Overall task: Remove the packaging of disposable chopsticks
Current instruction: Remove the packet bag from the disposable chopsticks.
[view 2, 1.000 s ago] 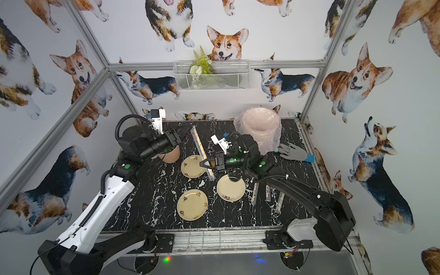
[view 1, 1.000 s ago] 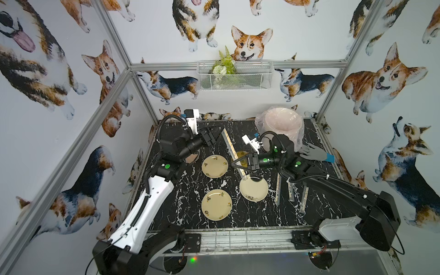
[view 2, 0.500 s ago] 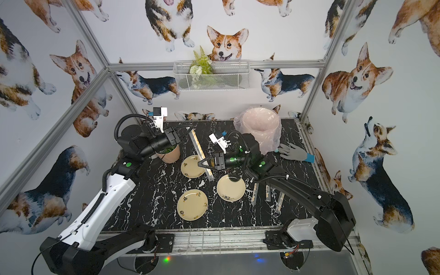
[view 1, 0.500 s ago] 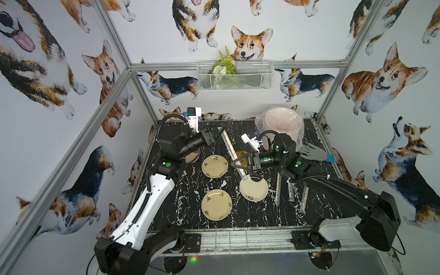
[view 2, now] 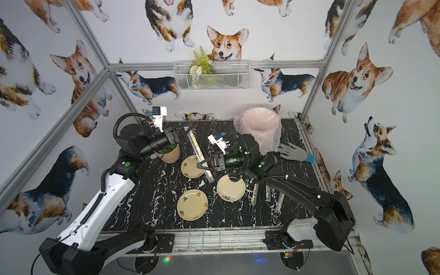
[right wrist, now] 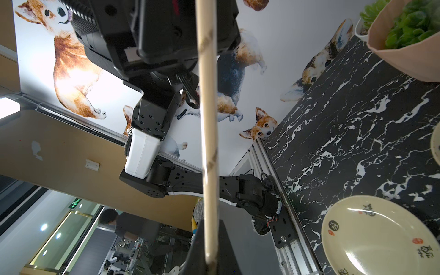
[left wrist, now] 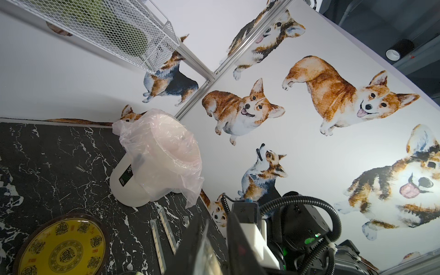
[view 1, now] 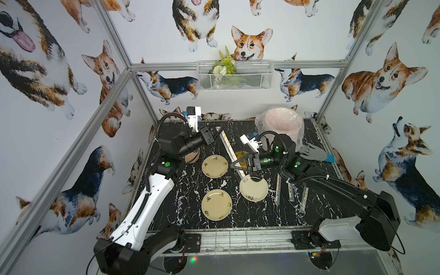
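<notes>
Tabletop (view 1: pixel 181 202): black marble pattern, both arms reaching in from the near edge. Far right corner: pink bin (view 2: pixel 269 140), upright, lined with a crinkly clear bag. Far left: potted plant (view 2: pixel 170 154) in a tan pot, partly under the left arm.

Plates: three pale ones, far-left plate (view 1: pixel 214 166), near-centre plate (view 1: pixel 216 204) and right plate (view 1: pixel 253 189), all apart from each other. A yellow dish (left wrist: pixel 64 247) with a dark rim sits beyond the right plate, mostly hidden below the right pincer (view 1: pixel 231 165) in both top views. Grey glove (view 1: pixel 312 153) with a blue cuff lies flat just right of the bin.

Task items: one pair of disposable chopsticks (right wrist: pixel 207 119), inside its packaging (view 1: pixel 225 142), is held off the tabletop between the two pincers. It runs diagonally from far left to near right, passing between the far-left plate and the yellow dish. Its near end lies over the far rim of the right plate; contact cannot be told. Three more wrapped pairs (view 1: pixel 291 192) lie side by side on the tabletop, right of the right plate, untouched.

Pincers: the left pincer (view 1: pixel 217 131) is narrow, closed on the far end of the packaging; crumpled clear film shows between its fingers in the left wrist view. The right pincer is clamped tight on the disposable chopsticks lower down the sleeve; the stick passes straight between its fingers (right wrist: pixel 226 250) in the right wrist view.
</notes>
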